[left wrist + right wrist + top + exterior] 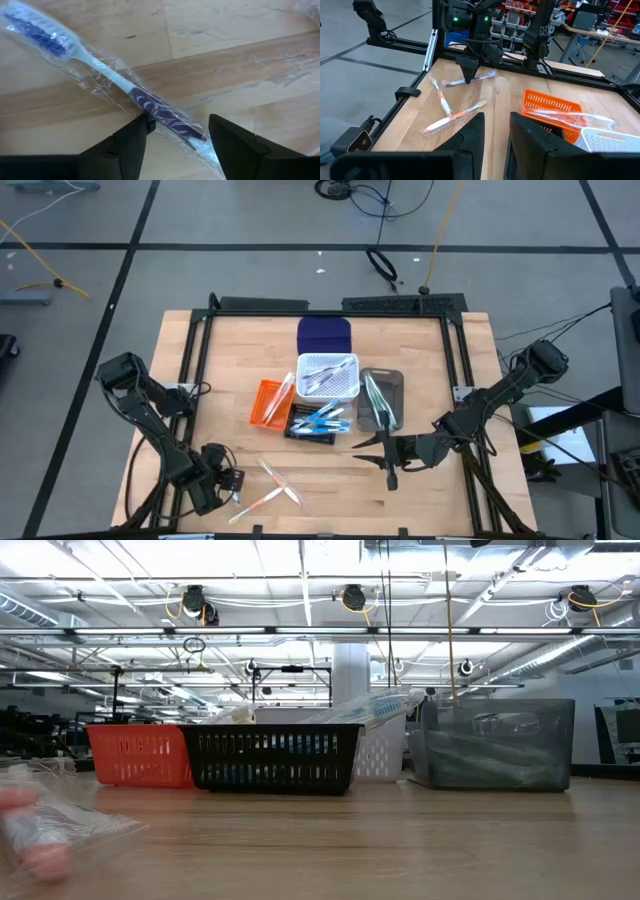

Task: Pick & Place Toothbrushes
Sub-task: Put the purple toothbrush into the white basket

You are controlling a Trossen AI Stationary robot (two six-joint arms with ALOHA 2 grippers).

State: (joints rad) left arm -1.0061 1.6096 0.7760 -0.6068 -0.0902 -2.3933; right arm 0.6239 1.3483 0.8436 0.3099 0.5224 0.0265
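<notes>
A blue-handled toothbrush (pixel 115 80) in a clear wrapper lies flat on the wooden table near the front left. My left gripper (pixel 175 142) points down over its handle end, open, one finger on each side; it also shows in the right wrist view (pixel 469 75). Two orange-pink wrapped toothbrushes (pixel 275 485) lie crossed on the table just right of it. More wrapped toothbrushes lie in the orange bin (pixel 270 402), white bin (pixel 328 376), black bin (pixel 318 423) and grey bin (pixel 382 398). My right gripper (pixel 495 132) hovers near the front right, open by a narrow gap with nothing in it. My left gripper stands astride the blue toothbrush's handle (pixel 165 116), near its free end, fingers pointing down and lying across it. One fingertip (pixel 137 131) stands right against the wrapper; whether it touches, I cannot tell. The toothbrush lies flat on the table.
The bins cluster at the table's middle, with a dark blue box (pixel 324 335) behind them. A black frame (pixel 200 350) runs along the table's left, far and right edges. Bare wood lies between the loose toothbrushes and my right gripper.
</notes>
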